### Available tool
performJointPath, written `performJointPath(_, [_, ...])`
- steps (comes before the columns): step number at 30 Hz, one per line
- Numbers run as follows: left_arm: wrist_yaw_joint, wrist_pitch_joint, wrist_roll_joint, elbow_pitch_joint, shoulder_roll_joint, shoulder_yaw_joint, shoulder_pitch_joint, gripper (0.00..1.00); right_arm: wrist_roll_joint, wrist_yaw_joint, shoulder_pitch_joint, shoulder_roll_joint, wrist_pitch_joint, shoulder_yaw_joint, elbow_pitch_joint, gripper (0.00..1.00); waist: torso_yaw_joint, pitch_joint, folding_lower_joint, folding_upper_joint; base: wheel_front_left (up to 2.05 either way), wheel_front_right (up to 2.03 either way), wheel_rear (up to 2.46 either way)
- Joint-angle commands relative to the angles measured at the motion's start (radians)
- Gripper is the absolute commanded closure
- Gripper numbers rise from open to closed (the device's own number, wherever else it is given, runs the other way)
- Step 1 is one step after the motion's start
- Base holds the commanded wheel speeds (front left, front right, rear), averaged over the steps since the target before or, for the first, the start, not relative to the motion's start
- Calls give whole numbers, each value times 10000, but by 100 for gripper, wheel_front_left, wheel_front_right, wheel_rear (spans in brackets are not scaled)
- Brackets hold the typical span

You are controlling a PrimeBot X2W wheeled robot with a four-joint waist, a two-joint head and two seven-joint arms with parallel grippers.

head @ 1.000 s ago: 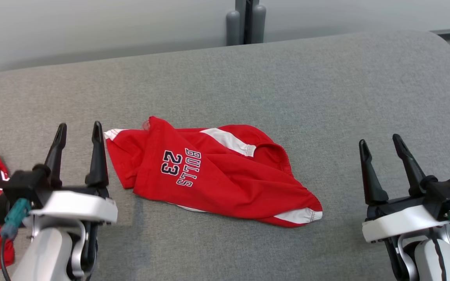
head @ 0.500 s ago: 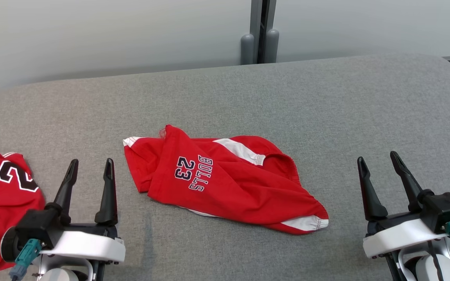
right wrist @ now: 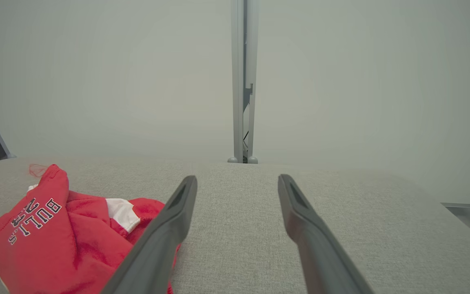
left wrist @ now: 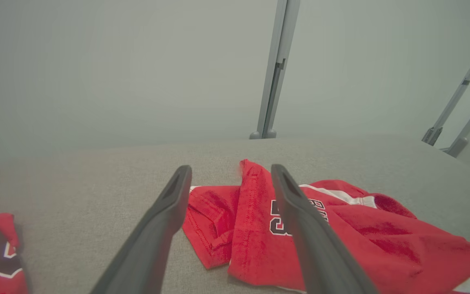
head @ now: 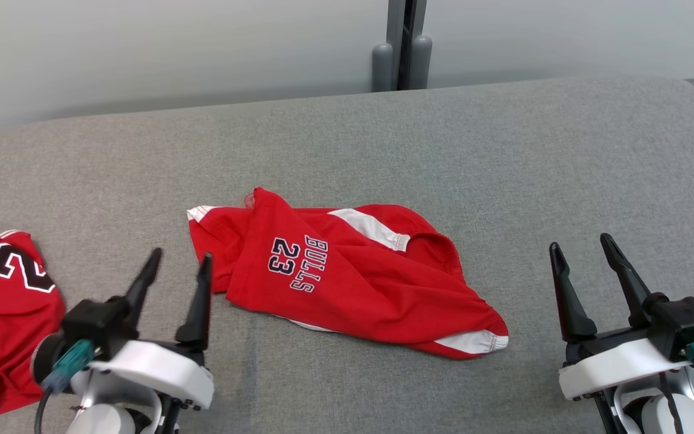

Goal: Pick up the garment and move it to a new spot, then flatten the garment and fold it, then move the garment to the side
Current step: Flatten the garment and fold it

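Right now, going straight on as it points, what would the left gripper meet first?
Probably the red garment: its crumpled end lies just ahead of the left gripper, though height is unclear.

Bare cushion (head: 503, 181) rings the garment (head: 347, 289); another jersey (head: 3, 325) lies left.

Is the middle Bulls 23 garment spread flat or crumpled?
Crumpled: the red garment lies bunched on the grey surface, one layer lapped over another at an angle, with wrinkles across it.

Noted second red jersey (head: 3, 325) near left on grey padded surface (head: 503, 181), grey post (head: 404, 42) far centre against wall (head: 142, 48).
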Motion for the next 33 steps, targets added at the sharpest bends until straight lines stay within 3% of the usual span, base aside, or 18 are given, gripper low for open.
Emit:
performJointPath(1, [-141, 228, -100, 102, 52, -110, -200, 0, 31, -2, -45, -47, -17, 3, -44, 0, -48, 82, 0, 0, 0, 0, 0])
performJointPath(7, [-934, 2126, -712, 1338, 87, -860, -807, 0, 152, -2, -223, -47, -91, 232, 19, 0, -401, 460, 0, 0, 0, 0, 0])
performJointPath(11, [-1287, 2741, -958, 2263, 62, -1041, -1300, 0, 237, -3, -356, -46, -171, 296, 106, 0, -703, 775, 0, 0, 0, 0, 0])
performJointPath(21, [-1146, 2529, -1060, 3686, 179, -699, -1969, 0, 410, -3, -538, -44, -463, 213, 324, 0, -1241, 1325, 0, 0, 0, 0, 0])
performJointPath(22, [-1182, 2504, -1044, 3712, 194, -710, -1978, 7, 423, -1, -549, -46, -474, 201, 350, 0, -1252, 1341, 0, 0, 0, 0, 0])
performJointPath(23, [-1239, 2453, -987, 3676, 221, -750, -1983, 33, 430, -1, -564, -46, -507, 181, 368, 0, -1260, 1353, 0, 0, 0, 0, 0])
performJointPath(24, [-1268, 2411, -971, 3624, 213, -775, -1963, 100, 440, -1, -578, -44, -525, 171, 391, 0, -1263, 1363, 0, 0, 0, 0, 0])
performJointPath(27, [-1265, 2365, -880, 3359, 299, -881, -1826, 100, 431, -1, -622, -46, -564, 112, 458, 0, -1216, 1358, 0, 0, 0, 0, 0])
performJointPath(33, [-777, 2069, -585, 2155, 453, -877, -1269, 100, 395, -1, -590, -47, -632, -65, 558, 0, -839, 1155, 0, 0, 0, 0, 0])
